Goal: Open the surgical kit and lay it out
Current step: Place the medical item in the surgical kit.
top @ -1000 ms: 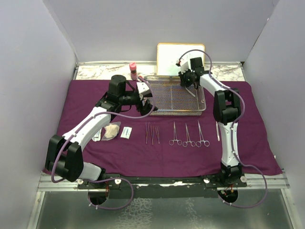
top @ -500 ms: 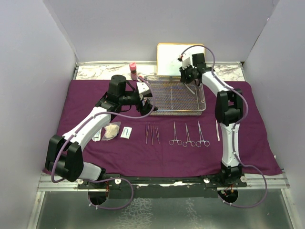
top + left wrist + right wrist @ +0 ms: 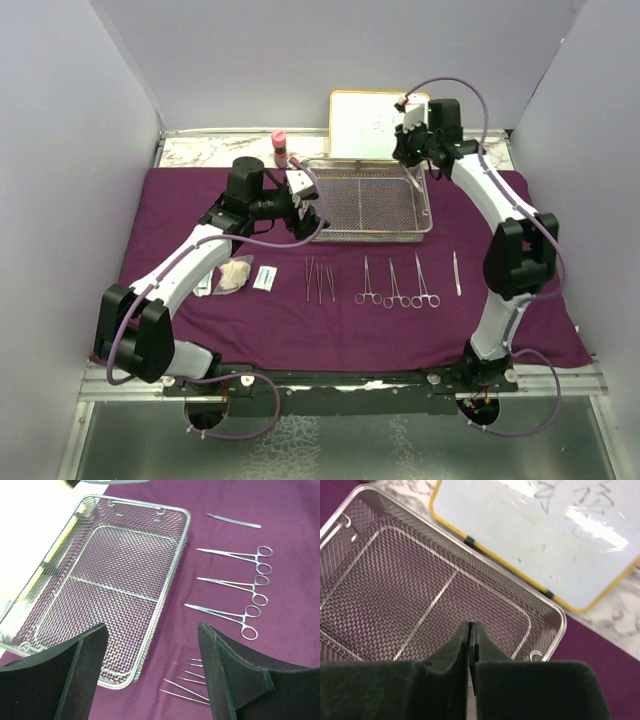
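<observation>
The purple cloth (image 3: 300,330) lies spread flat. On it stands the wire-mesh tray (image 3: 370,238), empty in the left wrist view (image 3: 170,585) and the right wrist view (image 3: 410,580). In front of it lie three forceps (image 3: 319,280), three ring-handled clamps (image 3: 397,285), a slim steel handle (image 3: 457,272), gauze (image 3: 235,275) and a white packet (image 3: 265,277). My left gripper (image 3: 308,215) is open and empty over the tray's left end (image 3: 151,630). My right gripper (image 3: 413,165) hangs above the tray's far right corner, its jaws shut (image 3: 470,625) on a thin steel strip.
A yellow-framed whiteboard (image 3: 365,120) leans at the back behind the tray, close to my right gripper (image 3: 530,535). A pink-capped bottle (image 3: 280,148) stands on the marble strip at the back left. Grey walls close in the left, right and back.
My right arm has swung right and back, carrying its shut gripper from over the tray's right part to its far right corner. The left arm has not moved.
</observation>
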`<action>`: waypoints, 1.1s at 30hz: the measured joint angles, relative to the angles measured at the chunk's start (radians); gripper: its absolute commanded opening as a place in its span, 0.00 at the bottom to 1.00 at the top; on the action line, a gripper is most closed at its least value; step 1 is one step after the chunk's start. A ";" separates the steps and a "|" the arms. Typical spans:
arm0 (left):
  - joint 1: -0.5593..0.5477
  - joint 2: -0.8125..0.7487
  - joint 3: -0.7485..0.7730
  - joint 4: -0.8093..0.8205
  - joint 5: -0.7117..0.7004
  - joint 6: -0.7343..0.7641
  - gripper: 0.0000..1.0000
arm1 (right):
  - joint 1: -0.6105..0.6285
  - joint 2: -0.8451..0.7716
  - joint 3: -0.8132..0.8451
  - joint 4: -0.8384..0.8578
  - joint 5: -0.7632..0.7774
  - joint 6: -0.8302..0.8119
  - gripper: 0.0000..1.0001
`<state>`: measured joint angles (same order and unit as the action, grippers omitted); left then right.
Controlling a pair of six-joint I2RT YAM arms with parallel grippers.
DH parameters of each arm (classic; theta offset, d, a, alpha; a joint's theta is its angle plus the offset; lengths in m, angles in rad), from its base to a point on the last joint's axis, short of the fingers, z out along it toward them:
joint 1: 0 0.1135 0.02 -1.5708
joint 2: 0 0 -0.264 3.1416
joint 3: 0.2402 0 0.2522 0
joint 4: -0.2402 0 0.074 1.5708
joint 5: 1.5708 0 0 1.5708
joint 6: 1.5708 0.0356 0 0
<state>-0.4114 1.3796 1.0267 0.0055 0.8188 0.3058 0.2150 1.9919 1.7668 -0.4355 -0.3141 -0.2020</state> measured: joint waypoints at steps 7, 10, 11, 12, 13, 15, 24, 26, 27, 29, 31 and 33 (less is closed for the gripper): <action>0.000 -0.027 0.019 -0.008 -0.122 -0.009 0.81 | -0.016 -0.328 -0.332 0.009 0.136 0.000 0.01; 0.000 -0.039 0.041 -0.018 -0.178 -0.012 0.85 | -0.045 -0.431 -0.440 0.002 0.180 0.002 0.01; 0.000 -0.042 0.050 -0.023 -0.198 -0.013 0.86 | -0.056 -0.459 -0.472 0.000 0.193 0.005 0.01; 0.000 -0.044 0.063 -0.031 -0.220 -0.013 0.89 | -0.071 -0.499 -0.513 -0.001 0.209 0.008 0.01; 0.000 -0.045 0.072 -0.038 -0.240 -0.015 0.92 | -0.080 -0.530 -0.547 -0.006 0.220 0.010 0.01; 0.000 -0.048 0.087 -0.045 -0.291 -0.015 0.97 | -0.100 -0.594 -0.616 -0.014 0.255 0.013 0.01; 0.000 -0.103 0.042 -0.045 -0.574 -0.054 0.99 | -0.161 -0.739 -0.868 -0.005 0.397 0.026 0.01; 0.000 -0.113 0.023 -0.038 -0.618 -0.066 0.99 | -0.184 -0.739 -0.917 0.008 0.412 0.033 0.01; 0.001 -0.117 0.013 -0.036 -0.634 -0.069 0.99 | -0.193 -0.739 -0.938 0.014 0.420 0.033 0.01; 0.004 -0.123 -0.005 -0.035 -0.655 -0.072 0.99 | -0.210 -0.739 -0.977 0.032 0.436 0.034 0.01; 0.004 -0.126 -0.016 -0.035 -0.664 -0.074 0.99 | -0.225 -0.734 -1.009 0.057 0.449 0.034 0.01; 0.005 -0.130 -0.021 -0.034 -0.668 -0.076 0.99 | -0.235 -0.726 -1.043 0.102 0.458 0.033 0.01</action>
<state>-0.4068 1.2495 1.0054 -0.0280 0.1505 0.2298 -0.0204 1.2663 0.7235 -0.3336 0.1436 -0.1688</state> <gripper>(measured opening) 0.991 0.018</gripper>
